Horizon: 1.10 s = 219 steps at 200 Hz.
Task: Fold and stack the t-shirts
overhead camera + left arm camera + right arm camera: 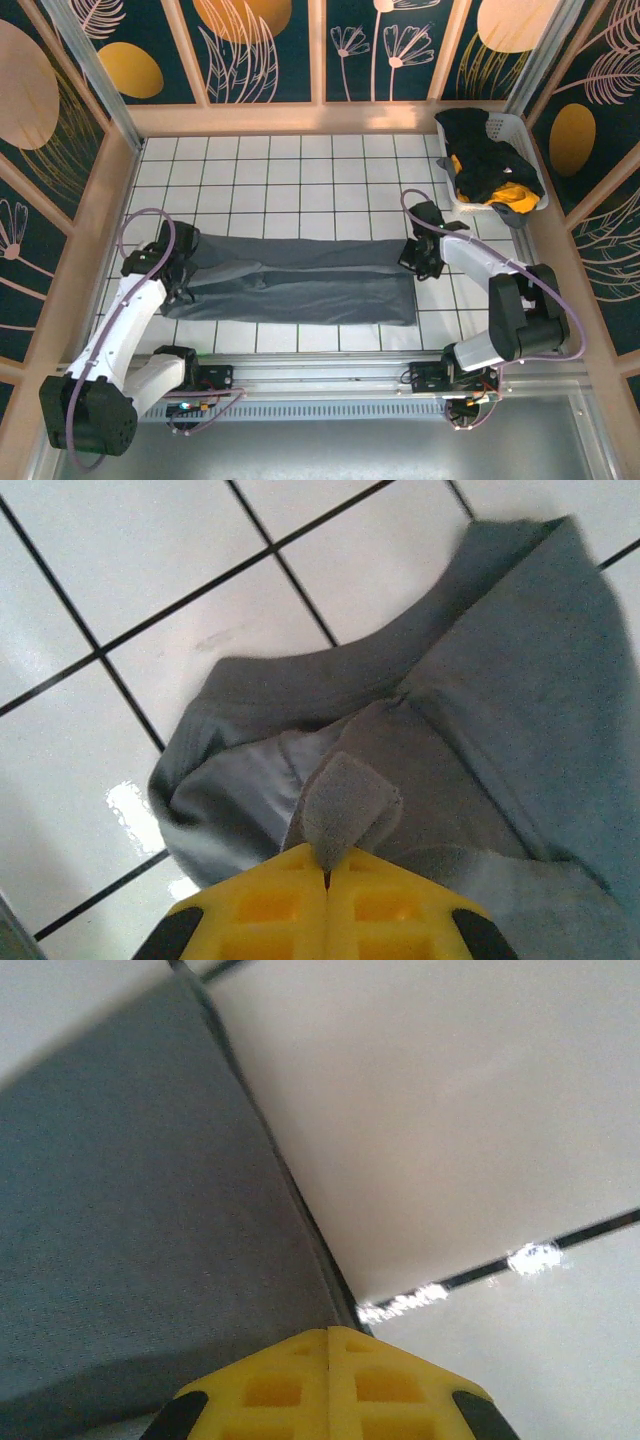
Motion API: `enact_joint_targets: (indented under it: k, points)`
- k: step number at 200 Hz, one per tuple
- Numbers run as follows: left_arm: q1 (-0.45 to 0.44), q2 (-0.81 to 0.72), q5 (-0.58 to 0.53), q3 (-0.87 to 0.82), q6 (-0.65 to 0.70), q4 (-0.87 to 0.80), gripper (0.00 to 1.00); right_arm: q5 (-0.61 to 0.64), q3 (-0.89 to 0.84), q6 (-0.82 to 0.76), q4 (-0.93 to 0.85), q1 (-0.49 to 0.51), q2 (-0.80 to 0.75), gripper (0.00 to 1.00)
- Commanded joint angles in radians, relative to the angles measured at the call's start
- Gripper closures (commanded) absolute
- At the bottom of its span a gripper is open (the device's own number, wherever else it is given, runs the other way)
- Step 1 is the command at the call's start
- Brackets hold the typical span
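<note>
The grey shirt (pixel 300 280) lies as a long folded strip across the counter (pixel 300 170), from 9 to 3 o'clock. Other shirts (pixel 485 165) sit in the basket (pixel 525 135) at 1 o'clock. I judge the cloth light, limp and non-slip, so grip both layers at the ends. The left wrist view shows my left hand (pixel 327 868) closed on a tuft beside the collar (pixel 300 680), a pinch too small to read from above. My right hand (pixel 329 1335) is closed at the hem (pixel 300 1210); I cannot tell whether it has caught cloth.

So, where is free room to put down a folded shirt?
Widest bare tiles: between the grey t-shirt and the back wall. A narrow strip: between shirt and near rail. Crowded: the far right corner with the laundry basket, and both shirt ends, by the left arm and right arm.
</note>
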Motion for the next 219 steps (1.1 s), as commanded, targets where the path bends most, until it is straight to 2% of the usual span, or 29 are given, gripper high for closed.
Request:
enact_joint_targets:
  k: [1, 10, 23, 37, 44, 54, 78, 95, 113, 127, 142, 161, 176, 219]
  points:
    - [-0.002, 0.002, 0.008, -0.043, -0.036, -0.025, 1.00, 0.003, -0.028, 0.020, -0.045, 0.003, -0.024, 1.00]
    - [-0.002, 0.005, 0.014, -0.060, -0.043, -0.027, 1.00, 0.003, -0.036, 0.023, -0.049, 0.003, -0.024, 1.00]
    - [-0.002, 0.005, 0.027, -0.080, -0.056, -0.025, 0.98, 0.003, -0.044, 0.026, -0.058, 0.005, -0.028, 0.83]
    - [-0.002, 0.001, 0.040, -0.091, -0.068, -0.027, 0.82, 0.003, -0.045, 0.029, -0.068, 0.003, -0.047, 0.68]
    - [-0.002, -0.004, 0.044, -0.089, -0.072, -0.030, 0.70, 0.003, -0.042, 0.030, -0.076, 0.004, -0.061, 0.64]
    - [-0.002, -0.010, 0.040, -0.078, -0.082, -0.043, 0.61, 0.003, -0.032, 0.027, -0.087, 0.004, -0.081, 0.63]
    - [-0.002, -0.017, 0.024, -0.014, -0.087, -0.057, 0.58, 0.013, 0.003, 0.023, -0.104, 0.005, -0.122, 0.65]
    - [-0.002, 0.016, 0.033, 0.053, -0.062, -0.026, 0.58, 0.003, 0.034, 0.021, -0.079, 0.010, -0.117, 0.73]
    - [-0.002, 0.074, 0.097, 0.092, -0.003, 0.118, 0.62, -0.046, 0.061, 0.008, -0.020, 0.032, -0.076, 0.87]
    - [-0.002, 0.158, 0.194, 0.100, 0.040, 0.249, 0.68, -0.118, 0.069, -0.001, 0.044, 0.043, -0.027, 0.93]
    - [-0.002, 0.276, 0.288, 0.127, 0.050, 0.337, 0.74, -0.167, 0.084, 0.005, 0.086, 0.055, 0.029, 0.94]
    - [-0.002, 0.407, 0.358, 0.153, 0.066, 0.446, 0.75, -0.166, 0.111, 0.007, 0.099, 0.055, 0.103, 0.94]
    - [-0.001, 0.501, 0.372, 0.175, 0.091, 0.486, 0.74, -0.144, 0.137, 0.011, 0.090, 0.051, 0.162, 0.94]
    - [0.031, 0.759, 0.392, 0.250, 0.169, 0.462, 0.78, -0.086, 0.234, 0.056, 0.005, 0.001, 0.347, 0.93]
